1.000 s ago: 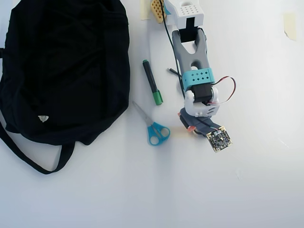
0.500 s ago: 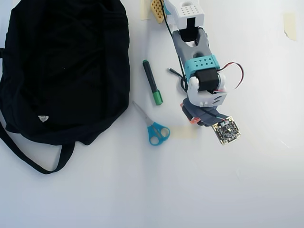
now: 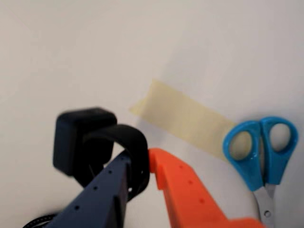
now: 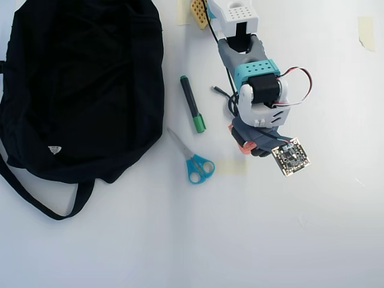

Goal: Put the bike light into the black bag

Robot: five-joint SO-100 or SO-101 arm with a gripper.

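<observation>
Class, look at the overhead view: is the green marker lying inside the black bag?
No, the green marker lies on the white table, right of the black bag.

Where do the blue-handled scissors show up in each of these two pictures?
Wrist view: the scissors sit at the right edge, handles up, blades running off the bottom.
Overhead view: the scissors lie near the middle, right of the black bag, handles toward the lower right.
Shared landmark: the strip of tan tape beside the handles.
</observation>
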